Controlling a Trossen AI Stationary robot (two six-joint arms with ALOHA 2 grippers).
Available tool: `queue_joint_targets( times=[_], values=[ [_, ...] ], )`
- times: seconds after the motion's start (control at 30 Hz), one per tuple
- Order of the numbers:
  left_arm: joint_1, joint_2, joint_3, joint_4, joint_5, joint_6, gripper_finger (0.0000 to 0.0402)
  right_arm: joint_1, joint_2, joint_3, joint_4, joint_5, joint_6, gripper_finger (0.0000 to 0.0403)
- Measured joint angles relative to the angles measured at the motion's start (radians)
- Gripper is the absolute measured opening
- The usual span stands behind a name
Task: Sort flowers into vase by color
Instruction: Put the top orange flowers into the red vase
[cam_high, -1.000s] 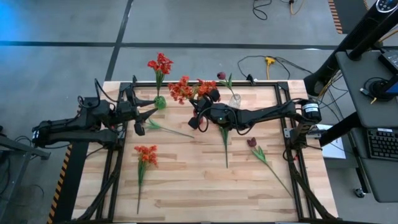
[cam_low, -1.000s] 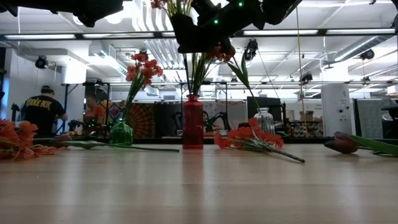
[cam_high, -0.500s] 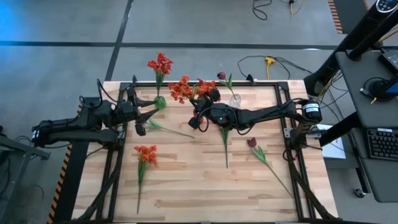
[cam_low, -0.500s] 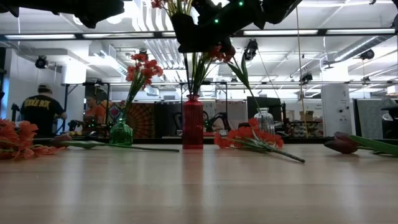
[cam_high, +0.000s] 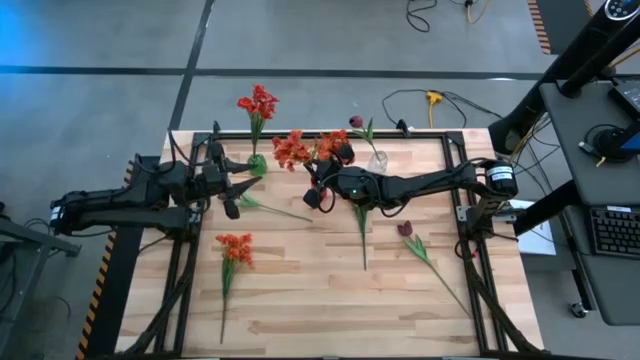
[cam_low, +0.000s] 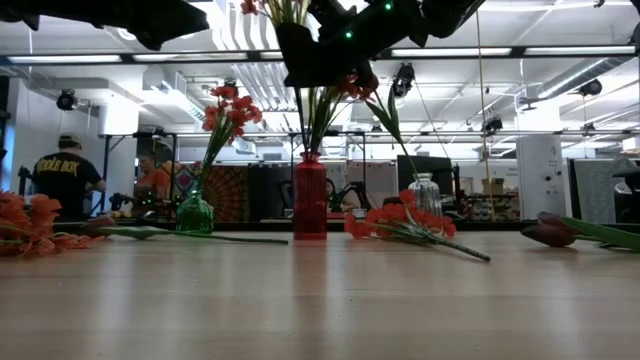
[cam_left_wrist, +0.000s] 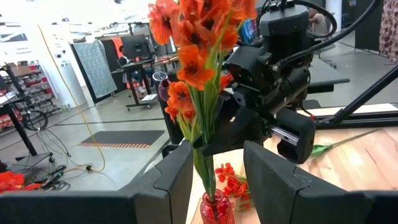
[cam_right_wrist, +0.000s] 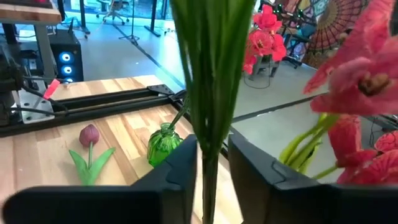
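Note:
Orange flowers (cam_high: 310, 148) stand upright with their stalks in the red vase (cam_low: 310, 196) at the table's far middle. My right gripper (cam_right_wrist: 213, 162) is level with these green stalks (cam_right_wrist: 208, 106), above the vase, one finger on each side and slightly open. My left gripper (cam_high: 235, 188) hovers open and holds nothing to the vase's left, pointing at it. Red flowers stand in a green vase (cam_high: 257, 163). A maroon bloom stands in a clear vase (cam_high: 378, 160). An orange stem (cam_high: 235, 250) and maroon tulips (cam_high: 405, 230) (cam_right_wrist: 90, 134) lie flat on the table. My right gripper has the orange flowers' green stalks (cam_right_wrist: 209, 149) between its two fingers, coming level from the table's right and across the upright stalks. A narrow gap shows beside the stalks, and I cannot tell whether either finger touches them.
Another orange stem (cam_high: 362, 225) lies under my right arm. A black frame (cam_high: 455, 150) runs around the table's edges. The near half of the wooden table (cam_high: 320, 300) holds only the lying stems. People (cam_low: 65, 180) show in the room beyond the table.

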Motion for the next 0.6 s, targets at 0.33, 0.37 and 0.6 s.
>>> queue_joint_targets(
  times=[0.33,0.37,0.6],
  values=[
    [0.0,0.025,0.0,0.007,0.0,0.0,0.0125,0.024,-0.021,0.0,-0.021,0.0,0.004,0.016],
    [0.0,0.028,0.0,0.007,0.0,0.0,0.0125,0.026,-0.028,0.002,-0.033,0.0,0.01,0.0164],
    [0.0,0.064,0.002,0.026,0.001,0.007,0.0125,0.043,-0.049,0.037,-0.144,-0.001,0.037,0.0181]
  ],
)
